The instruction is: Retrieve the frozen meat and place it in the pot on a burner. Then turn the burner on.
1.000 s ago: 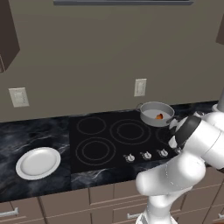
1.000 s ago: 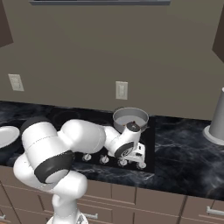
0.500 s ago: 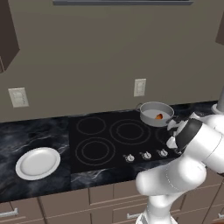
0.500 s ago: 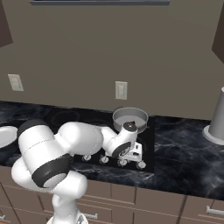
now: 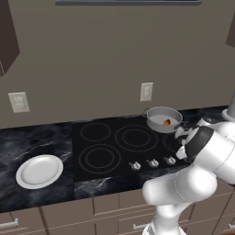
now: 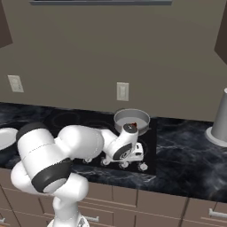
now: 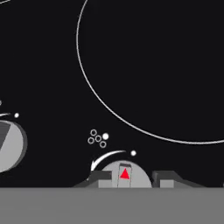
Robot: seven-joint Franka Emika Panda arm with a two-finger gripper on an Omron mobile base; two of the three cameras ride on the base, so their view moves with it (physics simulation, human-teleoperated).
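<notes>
White plate lying on the dark marbled counter at far left, near the front edge, holding nothing visible. Further right, black glass cooktop sitting flush in the counter, ringed burners marked on it and a row of small knobs running along its near edge. At the cooktop's far right corner, grey metal pot resting on a burner, pale inside, carrying the frozen meat as a small orange-brown piece near the middle of its floor; from the right base view, only a small dark-red bit of it peeking above the wrist. Just nearer than the pot, gripper reaching down at the rightmost knobs, fingers standing apart over a grey knob with a red triangle mark, one dark tip either side of it in the hand view. Far right, tall grey cylinder standing on the counter, well apart from the pot.
</notes>
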